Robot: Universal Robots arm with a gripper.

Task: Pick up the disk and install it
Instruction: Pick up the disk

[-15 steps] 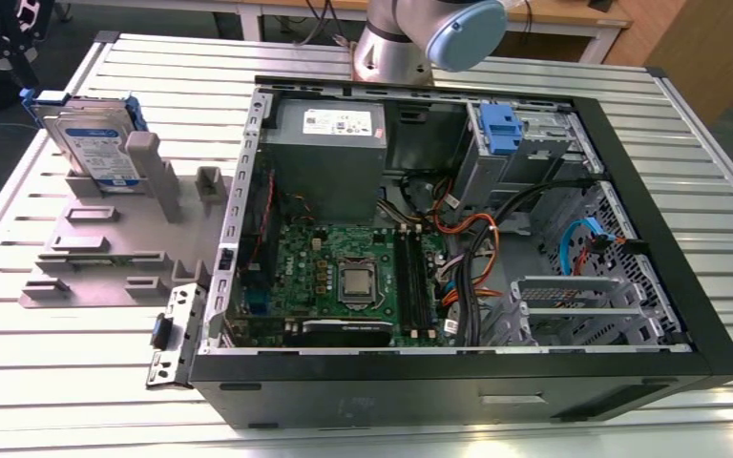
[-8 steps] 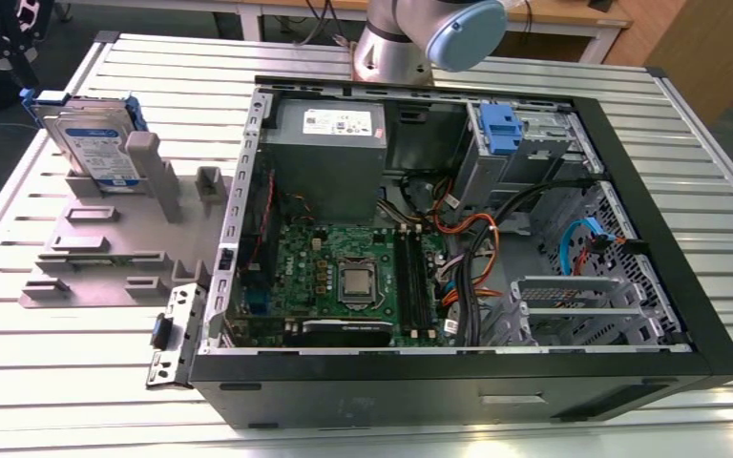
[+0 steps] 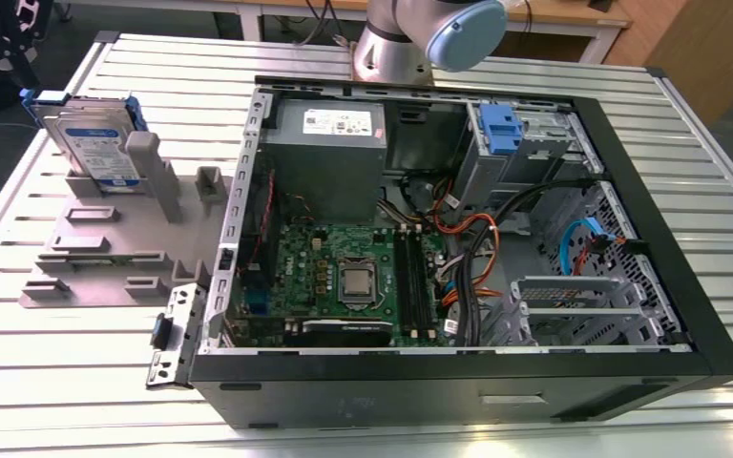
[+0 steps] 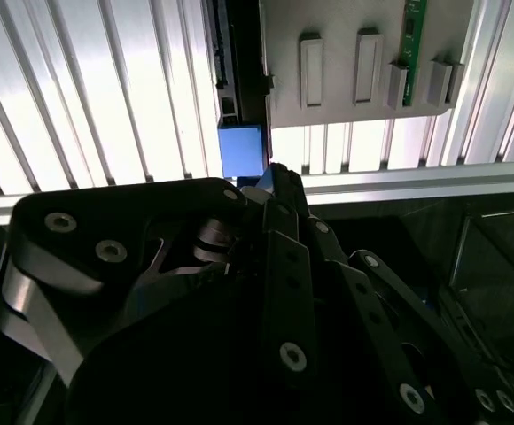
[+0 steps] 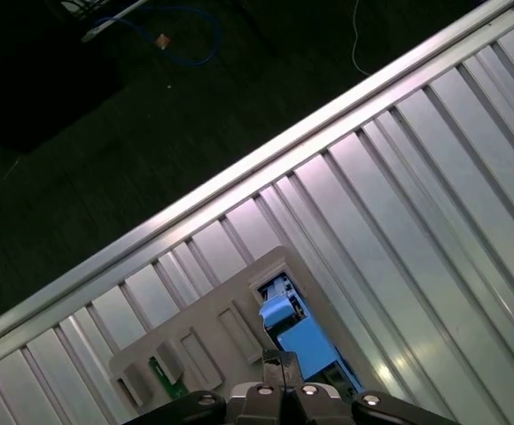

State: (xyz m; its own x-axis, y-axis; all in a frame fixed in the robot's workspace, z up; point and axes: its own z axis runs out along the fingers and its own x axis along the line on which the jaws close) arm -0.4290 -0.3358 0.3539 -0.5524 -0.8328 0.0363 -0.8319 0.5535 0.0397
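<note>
The arm (image 3: 433, 33) is reaching over the surface's (image 3: 73, 382) far edge, to the left of the open computer case (image 3: 443, 386). Its end effector (image 5: 280, 359) is pointing down, fingers together and empty. The disk (image 3: 91, 143) is standing upright in a grey holder (image 3: 112, 250) near the surface's far corner, on the exterior view's left.

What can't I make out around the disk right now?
- The disk base: exterior view, sunk in the grey holder and behind its post.
- One end of the disk: first wrist view, covered by the gripper.
- The arm: exterior view, cut off by the top edge.
</note>
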